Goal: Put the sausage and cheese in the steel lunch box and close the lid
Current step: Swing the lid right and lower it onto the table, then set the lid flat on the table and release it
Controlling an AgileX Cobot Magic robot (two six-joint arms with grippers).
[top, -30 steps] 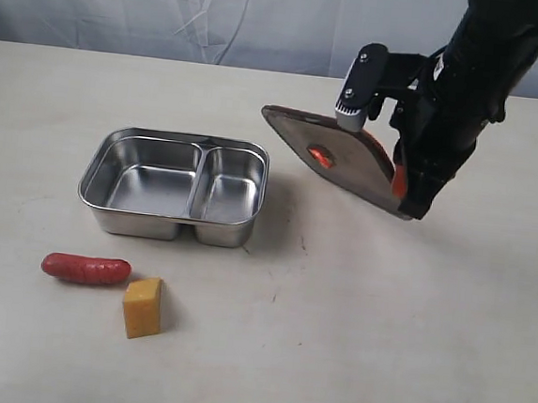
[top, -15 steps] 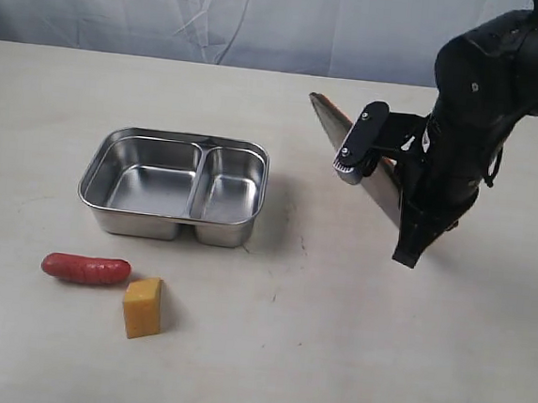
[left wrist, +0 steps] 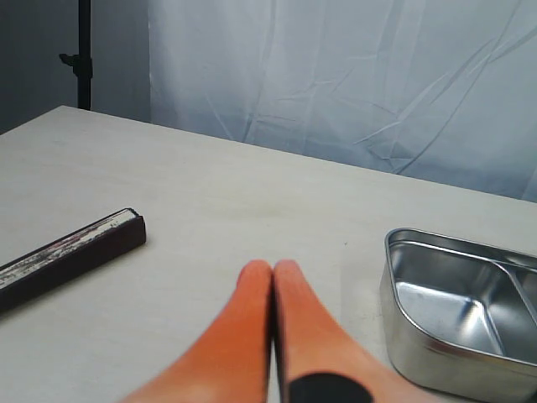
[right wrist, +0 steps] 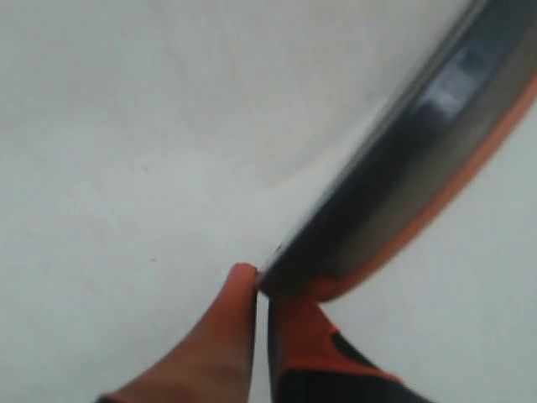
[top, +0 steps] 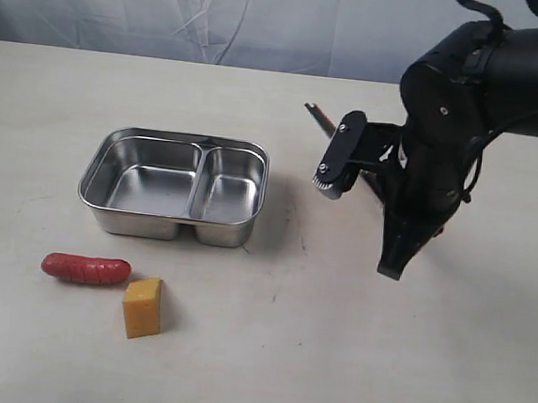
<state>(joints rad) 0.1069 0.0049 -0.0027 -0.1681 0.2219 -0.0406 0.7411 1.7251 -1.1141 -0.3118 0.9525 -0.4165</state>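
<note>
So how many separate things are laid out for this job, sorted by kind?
Food: 2, a glossy red sausage and a yellow-orange cheese block
Box: 1, a shiny two-compartment steel lunch box
Lid: 1, a dark translucent lid with orange rim
Total: 4

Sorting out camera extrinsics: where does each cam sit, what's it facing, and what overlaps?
Exterior: raised, looking down across table at steel lunch box, sausage, cheese; right arm shows.
Left wrist: low over table, facing lunch box and curtain; shut left gripper shows.
Right wrist: faces table; right gripper pinches the lid.
Shared: exterior and left wrist both see the lunch box.
</note>
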